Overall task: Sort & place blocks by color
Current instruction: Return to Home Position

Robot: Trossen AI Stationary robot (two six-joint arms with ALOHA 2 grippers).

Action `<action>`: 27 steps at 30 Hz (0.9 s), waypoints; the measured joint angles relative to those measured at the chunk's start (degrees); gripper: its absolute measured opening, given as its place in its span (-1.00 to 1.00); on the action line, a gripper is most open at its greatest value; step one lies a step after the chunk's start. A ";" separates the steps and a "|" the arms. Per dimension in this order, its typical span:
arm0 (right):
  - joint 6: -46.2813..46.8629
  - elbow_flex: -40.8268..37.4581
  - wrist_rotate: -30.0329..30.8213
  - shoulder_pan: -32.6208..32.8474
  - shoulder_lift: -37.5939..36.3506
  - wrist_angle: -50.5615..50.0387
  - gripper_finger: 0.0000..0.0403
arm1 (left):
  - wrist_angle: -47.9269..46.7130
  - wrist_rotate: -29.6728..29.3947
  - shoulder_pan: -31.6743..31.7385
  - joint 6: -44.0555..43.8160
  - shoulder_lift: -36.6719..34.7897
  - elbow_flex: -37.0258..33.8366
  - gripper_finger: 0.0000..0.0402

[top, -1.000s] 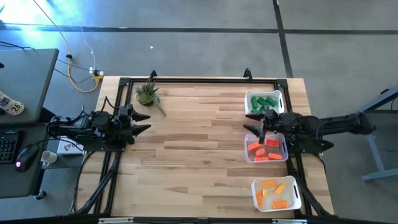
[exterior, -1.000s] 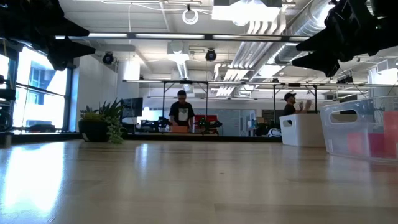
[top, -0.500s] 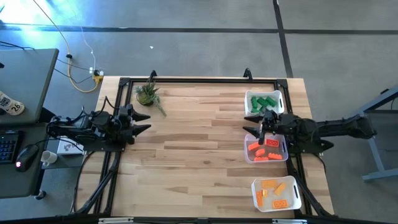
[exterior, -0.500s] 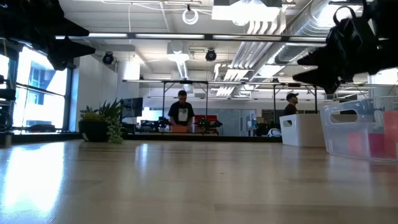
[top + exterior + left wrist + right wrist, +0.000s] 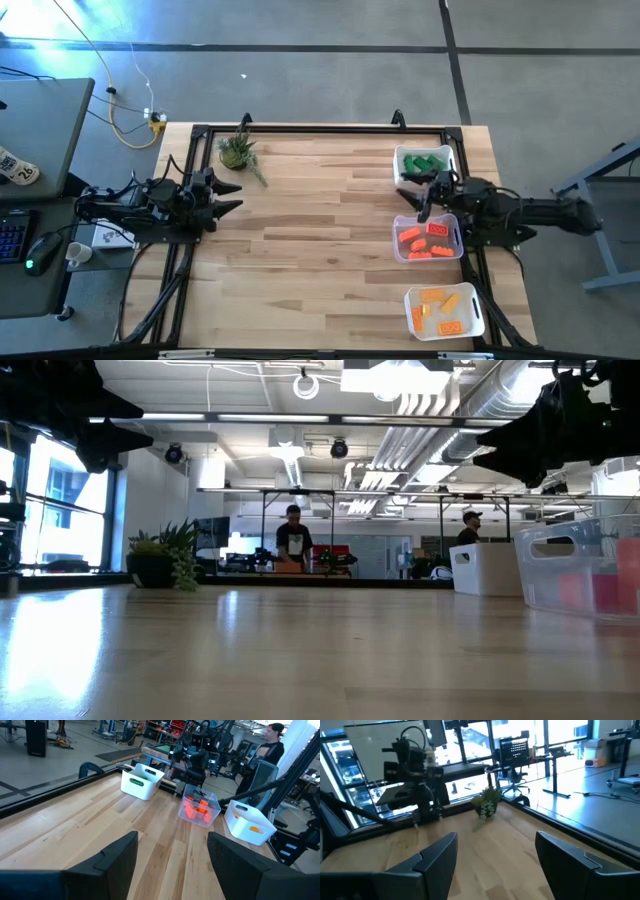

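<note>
The blocks lie in three bins along the table's right side. Green blocks (image 5: 424, 161) are in the far white bin, red-orange blocks (image 5: 425, 239) in the middle clear bin (image 5: 200, 815), and yellow-orange blocks (image 5: 442, 309) in the near white bin. My right gripper (image 5: 413, 201) is open and hovers above the gap between the green and red bins, holding nothing; its wrist view shows the fingers wide apart (image 5: 495, 865). My left gripper (image 5: 230, 197) waits open at the table's left side (image 5: 172, 865).
A small potted plant (image 5: 237, 150) stands near the far left corner. A black frame (image 5: 300, 128) runs along the table's far edge. The wood between the two arms (image 5: 320, 240) is bare. People stand in the room beyond the table (image 5: 292, 540).
My right gripper has shifted a little toward the table's far edge, staying open above the bins. In the low view it dipped and then rose again. The blocks and bins have kept still.
</note>
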 joint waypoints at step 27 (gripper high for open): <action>7.29 -0.15 2.33 -3.59 -13.79 -23.10 0.26 | 0.00 0.01 -0.01 -0.01 0.00 0.00 0.14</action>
